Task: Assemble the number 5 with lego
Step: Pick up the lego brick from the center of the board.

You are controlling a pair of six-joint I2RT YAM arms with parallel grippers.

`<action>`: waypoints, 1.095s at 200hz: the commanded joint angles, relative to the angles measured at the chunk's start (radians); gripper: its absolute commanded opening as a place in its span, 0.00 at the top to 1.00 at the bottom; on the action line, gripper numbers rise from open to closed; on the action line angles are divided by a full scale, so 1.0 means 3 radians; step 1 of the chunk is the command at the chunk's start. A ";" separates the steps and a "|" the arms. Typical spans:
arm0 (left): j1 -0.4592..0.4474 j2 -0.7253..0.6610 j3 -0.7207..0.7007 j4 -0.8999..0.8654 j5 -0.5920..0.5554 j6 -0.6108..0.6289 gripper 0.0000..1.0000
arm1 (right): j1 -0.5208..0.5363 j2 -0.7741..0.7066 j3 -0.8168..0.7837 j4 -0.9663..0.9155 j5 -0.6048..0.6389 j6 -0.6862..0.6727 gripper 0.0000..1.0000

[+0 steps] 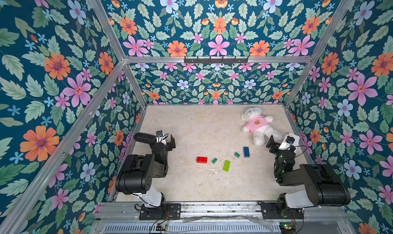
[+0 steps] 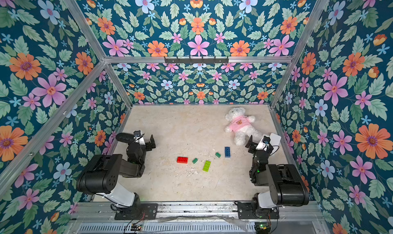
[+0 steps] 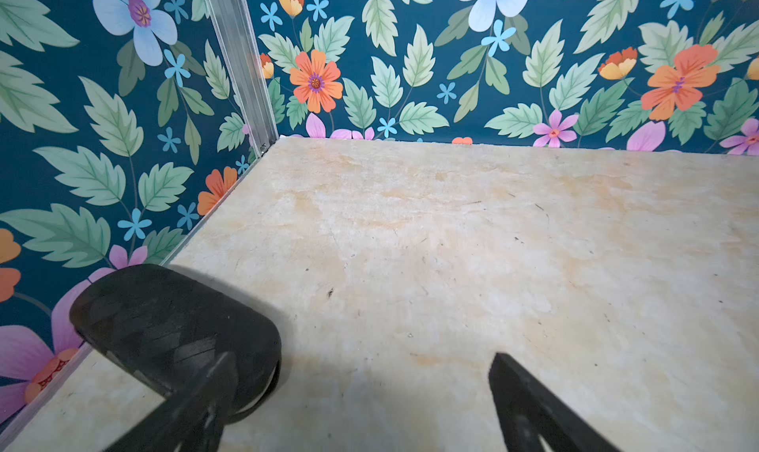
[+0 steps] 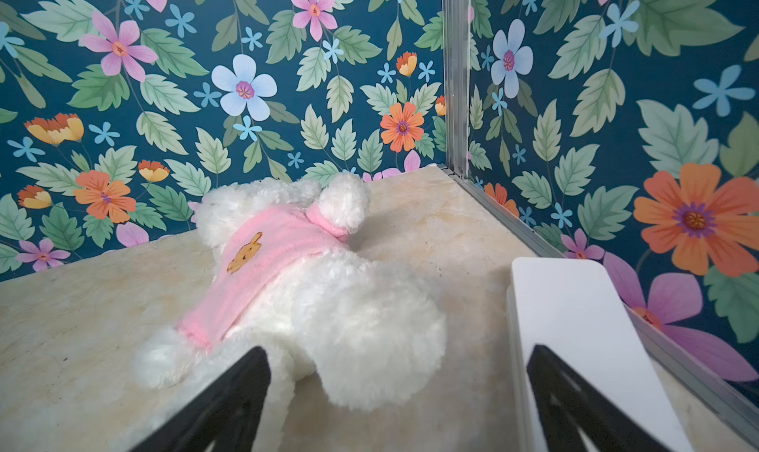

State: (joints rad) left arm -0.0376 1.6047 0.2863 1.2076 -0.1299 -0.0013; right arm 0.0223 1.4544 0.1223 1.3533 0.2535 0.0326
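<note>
Both the left pincer (image 3: 365,361) and the right pincer (image 4: 398,351) are released and empty. The lego (image 1: 226,166) lies as separate bricks on the tabletop (image 1: 191,126).

Left arm (image 1: 136,175): folded at the elbow, upper link leaning back, forearm pointing forward.
Left claw (image 3: 361,359): jaws spread wide, nothing between them; fingertips slanting down and forward.
Black case (image 3: 172,331): lies on the tabletop by the left wall.
Right arm (image 1: 319,186): folded at the elbow, forearm pointing forward.
Right claw (image 4: 398,351): jaws spread wide, gripping nothing.
White box (image 4: 575,347): lies on the tabletop by the right wall.
Both arms: tucked near own bases, well apart.
</note>
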 commanded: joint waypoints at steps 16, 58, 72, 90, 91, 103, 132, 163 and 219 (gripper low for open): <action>0.0003 -0.0007 0.0014 -0.0001 0.0019 0.0010 0.01 | -0.0008 -0.0009 0.0025 0.0014 -0.0114 0.0004 0.01; 0.0013 -0.0007 0.0020 -0.0016 0.0044 0.0005 0.01 | -0.0007 -0.0011 0.0023 0.0007 -0.0116 0.0004 0.01; 0.0011 -0.0010 0.0019 -0.0016 0.0044 0.0005 0.01 | -0.0008 -0.0011 0.0022 0.0003 -0.0114 0.0005 0.01; 0.0028 -0.0010 0.0025 -0.0023 0.0065 -0.0001 0.01 | -0.0005 -0.0011 0.0022 0.0009 -0.0114 0.0006 0.01; 0.0028 -0.0010 0.0024 -0.0025 0.0065 -0.0001 0.01 | -0.0004 -0.0011 0.0022 0.0007 -0.0114 0.0007 0.01; 0.0033 -0.0009 0.0026 -0.0029 0.0073 -0.0006 0.01 | -0.0008 -0.0010 0.0023 0.0005 -0.0114 0.0006 0.01; 0.0033 -0.0008 0.0031 -0.0031 0.0084 -0.0006 0.01 | -0.0007 -0.0011 0.0023 0.0010 -0.0114 0.0005 0.01; 0.0038 -0.0072 0.0050 -0.0050 0.0064 -0.0005 0.01 | 0.0017 -0.0055 -0.0012 0.0052 -0.0040 -0.0010 0.01; -0.0013 -0.0774 0.0624 -0.1421 -0.0365 -0.0488 0.01 | 0.0106 -0.1260 0.0423 -0.1753 -0.0008 0.0280 0.01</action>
State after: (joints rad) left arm -0.0372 1.4384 0.4503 0.9333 -0.1726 -0.0246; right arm 0.0517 1.1748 0.2134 1.0843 0.2550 0.0383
